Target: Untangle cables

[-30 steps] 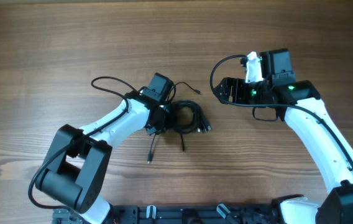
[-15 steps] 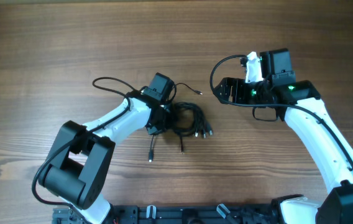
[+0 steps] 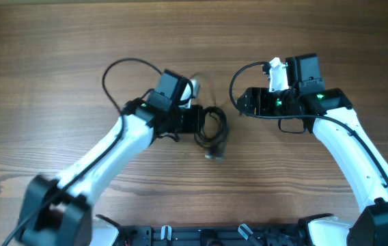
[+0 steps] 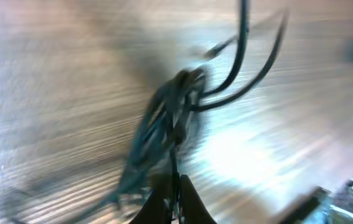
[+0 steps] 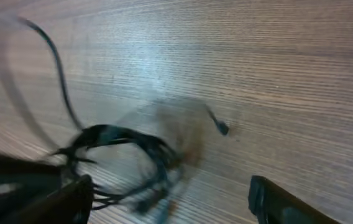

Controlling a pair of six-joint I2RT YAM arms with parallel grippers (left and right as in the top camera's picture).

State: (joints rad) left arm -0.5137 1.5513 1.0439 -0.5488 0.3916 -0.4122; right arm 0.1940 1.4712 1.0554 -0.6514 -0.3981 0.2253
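The left gripper [image 4: 175, 200] is clamped tight on the cables [image 4: 164, 118], one black tangle trailing from its fingertips over the wooden table [image 3: 57, 41] near the middle. Blur hides how many cords are in it. The right gripper [image 3: 241, 102] has its fingers spread wide with nothing between them, close to the tangle's right side. One small plug end [image 5: 221, 129] sticks out alone. Bare wood runs along the far side and towards both outer edges.
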